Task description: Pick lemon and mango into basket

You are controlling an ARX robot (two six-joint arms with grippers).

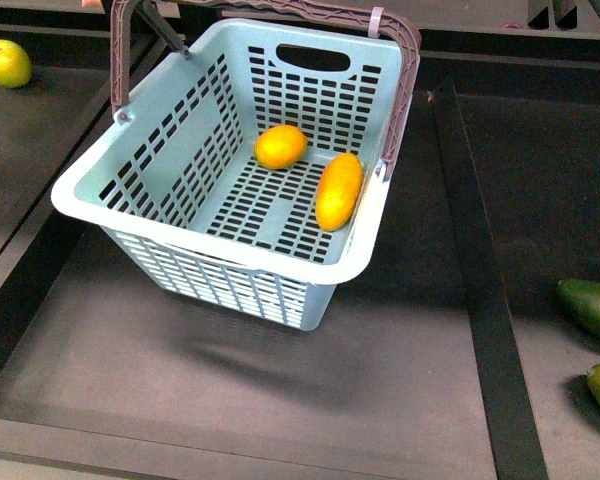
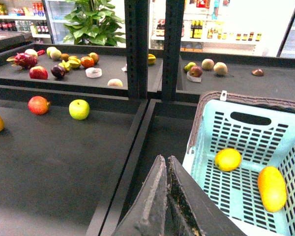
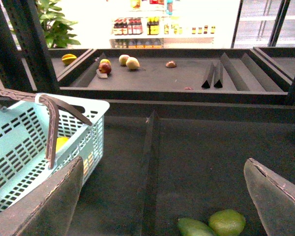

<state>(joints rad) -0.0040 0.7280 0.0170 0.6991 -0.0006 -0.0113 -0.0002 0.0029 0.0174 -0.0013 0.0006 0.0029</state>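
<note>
The pale blue basket (image 1: 150,195) stands on the dark shelf in the front view. The lemon (image 1: 280,146) and the mango (image 1: 338,191) lie on its slotted floor, side by side. Neither gripper shows in the front view. In the left wrist view my left gripper (image 2: 166,160) is shut and empty, just outside the basket (image 2: 206,123), with the lemon (image 2: 228,159) and mango (image 2: 272,188) inside it. In the right wrist view my right gripper (image 3: 162,174) is open and empty, wide apart, beside the basket (image 3: 83,123).
A yellow-green fruit (image 1: 4,62) lies at the far left. Dark green avocados (image 1: 592,305) lie at the right edge, also below my right gripper (image 3: 214,225). Raised dark dividers (image 1: 470,260) split the shelf. Apples and other fruit (image 2: 79,109) lie on the shelves beyond.
</note>
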